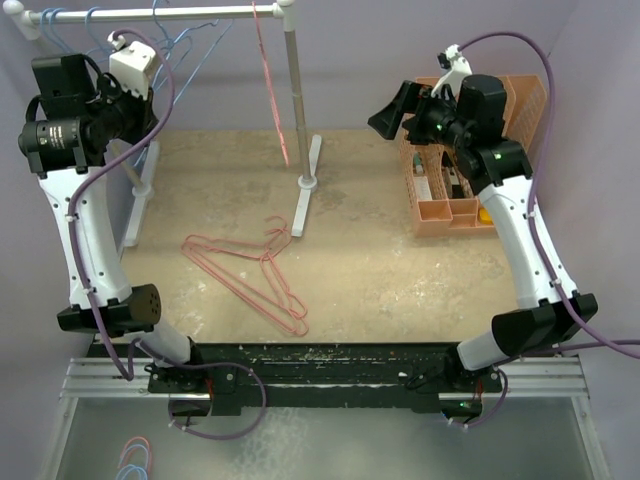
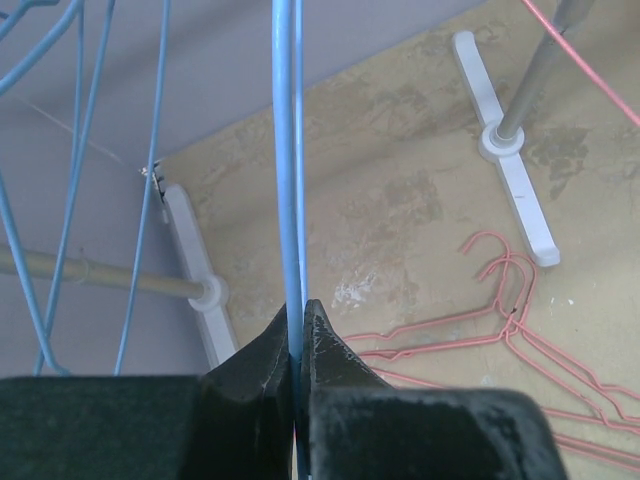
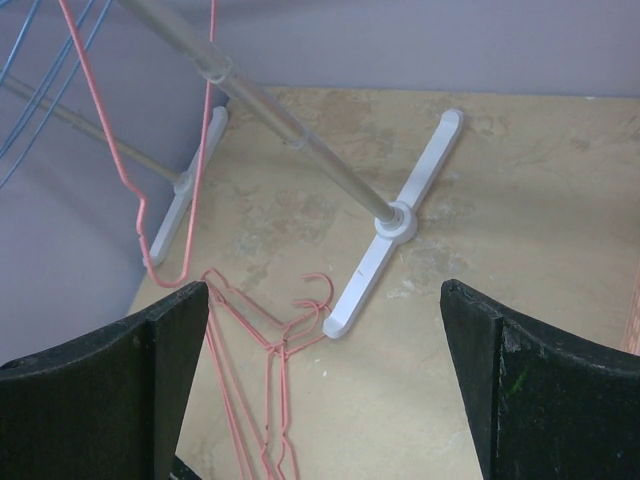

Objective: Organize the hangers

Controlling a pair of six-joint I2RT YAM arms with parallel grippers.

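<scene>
The left gripper pinches a light blue hanger up by the white rack, the right gripper hangs wide open and empty, and perhaps three pink hangers lie tangled on the table.

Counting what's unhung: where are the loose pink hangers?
In the top view, the pink hangers lie tangled on the table, left of centre, near the rack foot.

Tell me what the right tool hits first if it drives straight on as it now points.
Probably the rack's upright pole, well above the foot; the open right tool centres about there. Depth is uncertain.
</scene>
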